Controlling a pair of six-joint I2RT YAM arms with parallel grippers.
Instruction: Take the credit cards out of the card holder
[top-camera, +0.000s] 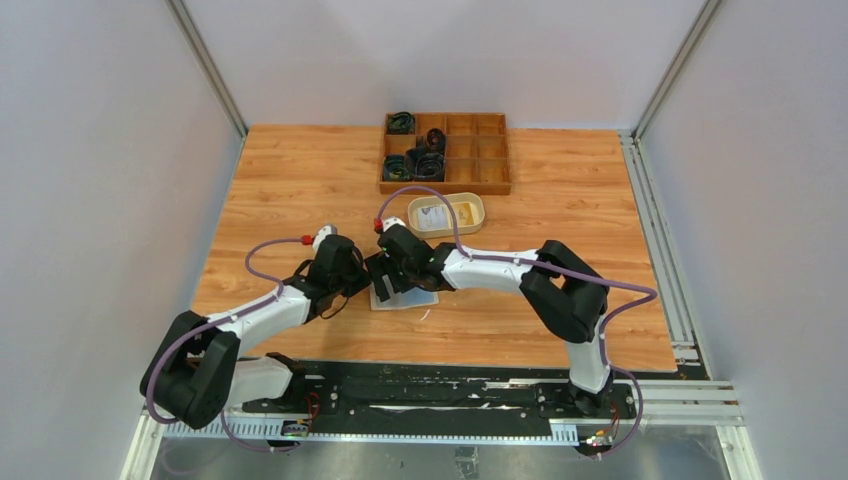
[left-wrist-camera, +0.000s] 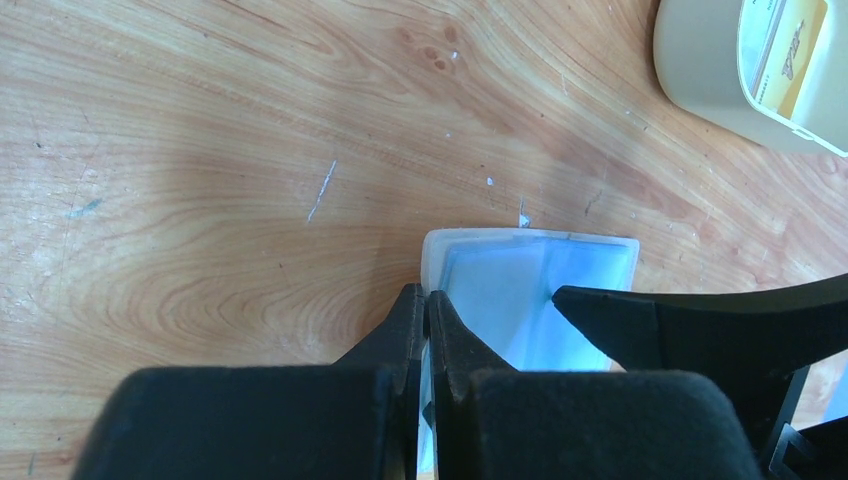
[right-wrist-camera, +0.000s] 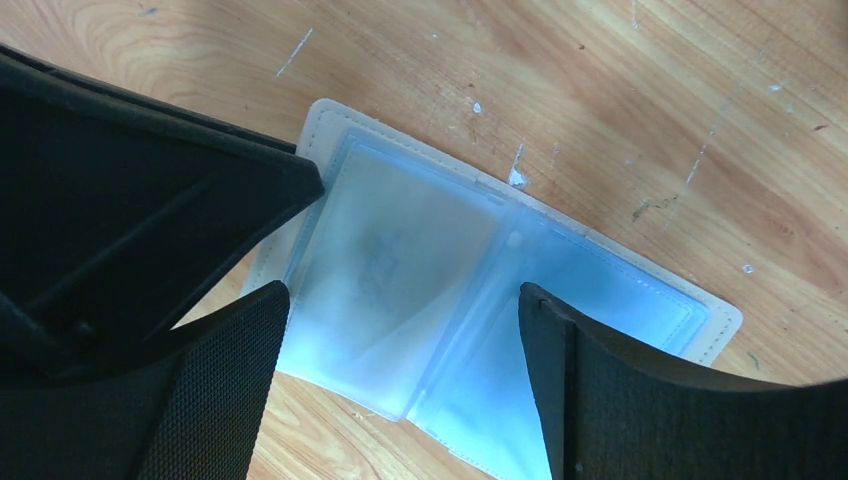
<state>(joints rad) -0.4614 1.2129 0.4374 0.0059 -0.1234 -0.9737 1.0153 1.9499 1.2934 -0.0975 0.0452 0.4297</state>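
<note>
Wooden worktop (top-camera: 560, 200), card holder (top-camera: 415, 299) lying open between both arms. Our left gripper (left-wrist-camera: 428, 320) pinches the holder's edge; right gripper (right-wrist-camera: 400, 300) hangs spread above the pockets. Credit cards (right-wrist-camera: 400, 240) look sleeved inside; we judge none extracted yet.

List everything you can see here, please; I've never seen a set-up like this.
card holder: one, translucent blue with a whitish edge, lying open on the table between the grippers
credit cards: number unclear, pale blue-grey, inside the holder's pockets
oval dish: one, cream, just beyond the holder, something yellow and white inside
compartment tray: one, brown wood, far side of the table
coiled cables: several, black, in the tray's left compartments
table: one, light wood
left gripper: black, pinching the holder's edge
right gripper: black, open over the holder
</note>
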